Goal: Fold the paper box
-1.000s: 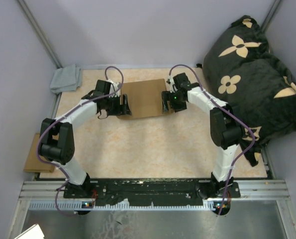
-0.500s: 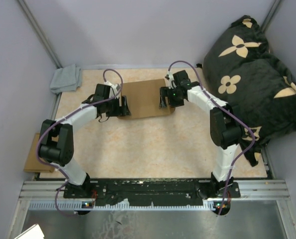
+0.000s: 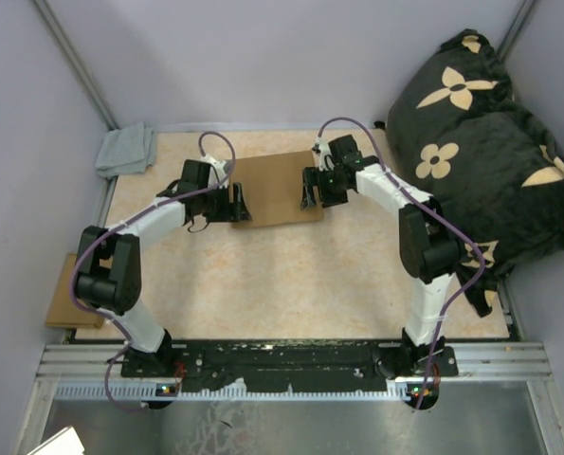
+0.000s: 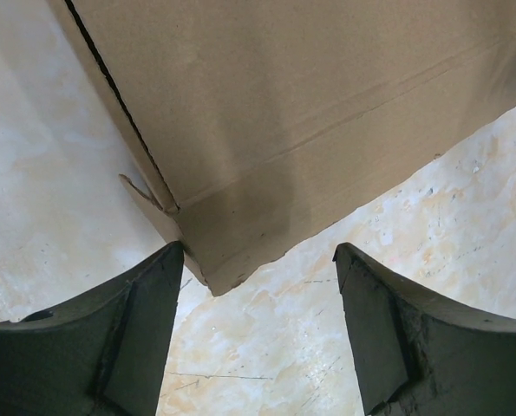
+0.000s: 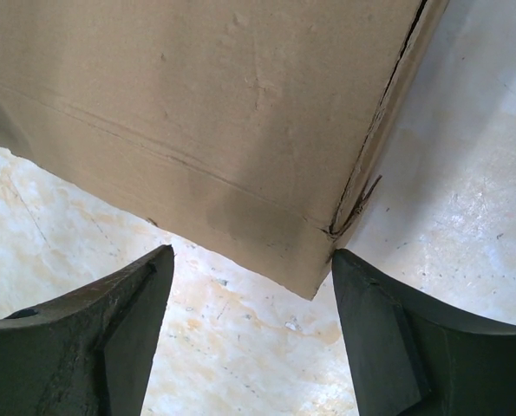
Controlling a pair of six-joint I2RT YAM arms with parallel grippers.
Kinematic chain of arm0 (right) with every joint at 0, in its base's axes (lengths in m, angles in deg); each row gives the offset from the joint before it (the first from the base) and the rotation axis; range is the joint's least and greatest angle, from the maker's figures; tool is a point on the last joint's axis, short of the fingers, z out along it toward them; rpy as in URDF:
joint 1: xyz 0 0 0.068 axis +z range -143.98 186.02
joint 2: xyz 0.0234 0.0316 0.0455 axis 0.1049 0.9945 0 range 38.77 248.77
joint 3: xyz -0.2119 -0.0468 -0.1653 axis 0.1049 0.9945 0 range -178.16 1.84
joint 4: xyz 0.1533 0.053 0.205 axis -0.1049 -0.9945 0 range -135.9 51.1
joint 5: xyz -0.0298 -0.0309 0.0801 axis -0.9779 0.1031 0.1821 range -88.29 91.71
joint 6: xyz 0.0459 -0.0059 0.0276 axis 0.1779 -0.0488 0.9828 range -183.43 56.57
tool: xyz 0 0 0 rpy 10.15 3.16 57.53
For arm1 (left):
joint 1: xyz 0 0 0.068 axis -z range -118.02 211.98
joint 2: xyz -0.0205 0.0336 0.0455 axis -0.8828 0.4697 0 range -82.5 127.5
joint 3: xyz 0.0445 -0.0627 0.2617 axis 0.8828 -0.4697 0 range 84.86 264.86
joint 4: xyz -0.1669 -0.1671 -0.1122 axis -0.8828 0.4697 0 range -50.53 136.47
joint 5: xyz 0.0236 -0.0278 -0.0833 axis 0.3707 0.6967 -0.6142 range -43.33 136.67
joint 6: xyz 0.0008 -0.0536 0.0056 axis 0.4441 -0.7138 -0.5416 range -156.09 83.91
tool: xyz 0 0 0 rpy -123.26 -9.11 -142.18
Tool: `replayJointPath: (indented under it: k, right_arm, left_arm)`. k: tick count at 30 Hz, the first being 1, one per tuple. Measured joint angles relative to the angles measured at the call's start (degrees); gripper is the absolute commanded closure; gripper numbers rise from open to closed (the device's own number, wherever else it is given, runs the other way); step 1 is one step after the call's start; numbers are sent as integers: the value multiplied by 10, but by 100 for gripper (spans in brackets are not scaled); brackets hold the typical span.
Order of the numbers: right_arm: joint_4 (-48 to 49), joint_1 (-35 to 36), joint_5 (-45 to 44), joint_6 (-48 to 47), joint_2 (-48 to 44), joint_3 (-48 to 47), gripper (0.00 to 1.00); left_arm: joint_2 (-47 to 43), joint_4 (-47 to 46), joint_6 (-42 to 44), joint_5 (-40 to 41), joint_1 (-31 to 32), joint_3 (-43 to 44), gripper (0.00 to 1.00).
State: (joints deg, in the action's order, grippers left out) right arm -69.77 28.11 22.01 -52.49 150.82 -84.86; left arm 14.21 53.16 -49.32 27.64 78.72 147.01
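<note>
the paper box (image 4: 310, 113) is matt brown cardboard; the table (image 4: 440, 225) looks smooth, marbled beige.

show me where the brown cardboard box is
Top view: the plain brown cardboard box lies at the far middle of the table, between the left gripper and the right gripper.

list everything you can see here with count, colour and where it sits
paper box: 1, brown, far middle of the table, between the two tools
cardboard rectangle: 1, brown, beyond the table's left edge
cloth: 1, grey, far left corner
cushion: 1, black with tan flowers, right side
table: 1, beige marbled
left tool: 1, black, open, a box corner between its fingers
right tool: 1, black, open, a box corner between its fingers
</note>
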Motion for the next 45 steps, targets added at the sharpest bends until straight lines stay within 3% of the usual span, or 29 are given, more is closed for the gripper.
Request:
replayJointPath:
  k: [5, 10, 22, 32, 45]
  right_arm:
    - [-20, 0, 0, 0, 1, -5, 30]
    - [-73, 0, -1, -4, 3, -37, 36]
    - [-149, -1, -1, -5, 11, -58, 40]
    - [-196, -1, -11, -3, 21, -83, 39]
    - [-186, -5, -18, 16, 21, -47, 37]
  left_arm:
    - [9, 31, 1, -4, -1, 17, 31]
    - [56, 115, 5, -7, -3, 97, 41]
    - [86, 210, -6, -17, -8, 158, 46]
    - [86, 243, -26, -37, -10, 168, 56]
    - [82, 250, -47, -91, -31, 165, 66]
